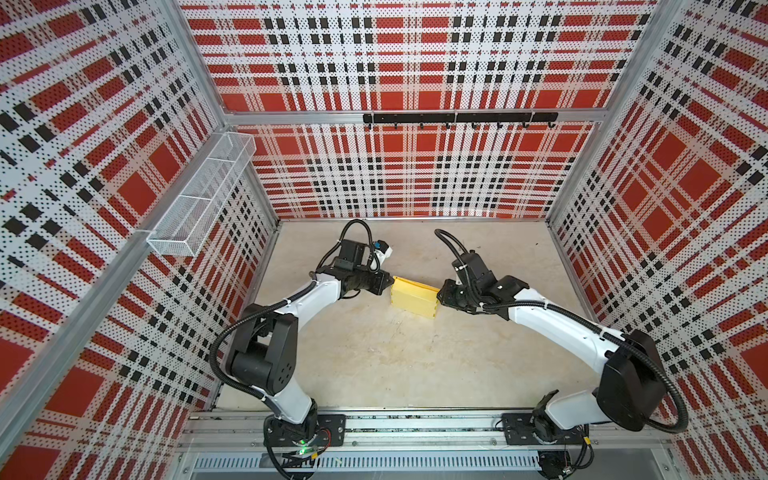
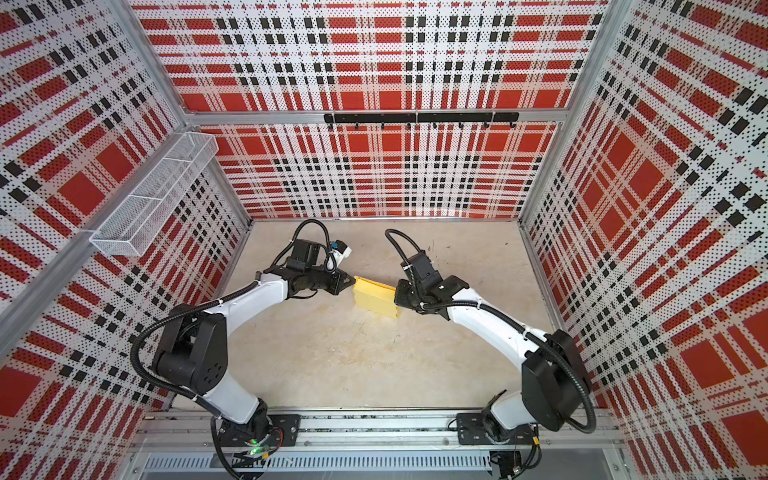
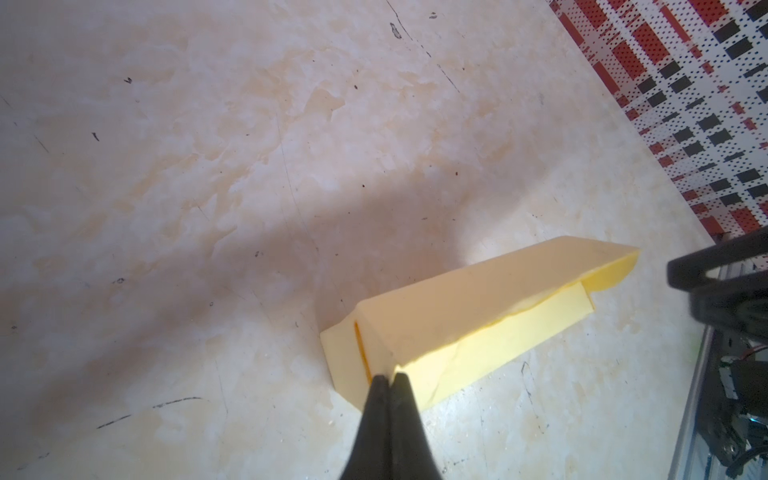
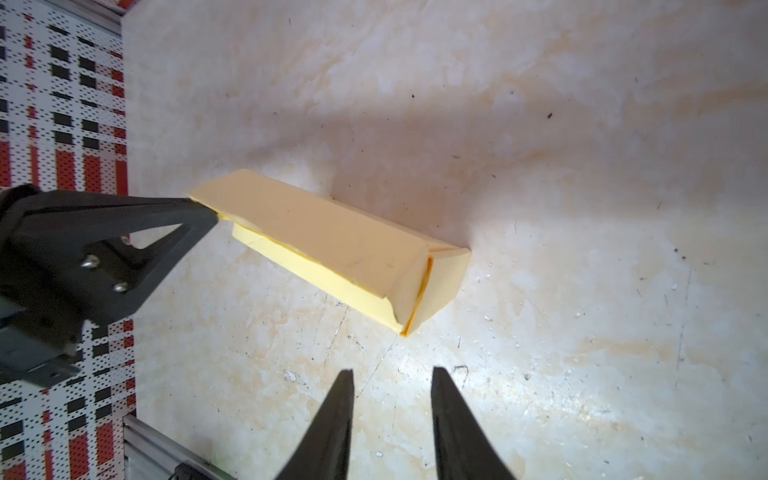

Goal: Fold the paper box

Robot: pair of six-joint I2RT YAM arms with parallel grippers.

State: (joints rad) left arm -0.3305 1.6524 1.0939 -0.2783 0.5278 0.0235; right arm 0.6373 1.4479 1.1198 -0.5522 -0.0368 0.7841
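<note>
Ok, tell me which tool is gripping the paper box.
The left tool, pinched shut on the paper box's corner; the right tool stands open, clear of it.

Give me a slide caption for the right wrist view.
Right pincer open just short of the paper box, whose far end the shut left pincer pinches.

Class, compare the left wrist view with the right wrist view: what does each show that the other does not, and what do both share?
Only the left wrist view: the left claw end-on, tips shut together and meeting a corner of the paper box; whether cardboard is pinched is unclear. Only the right wrist view: the right claw end-on, with both tips apart and clear of the box, and the left claw side-on at the box's far end. Both: the pale yellow box lying on the marbled table, its top flap slightly ajar.
</note>
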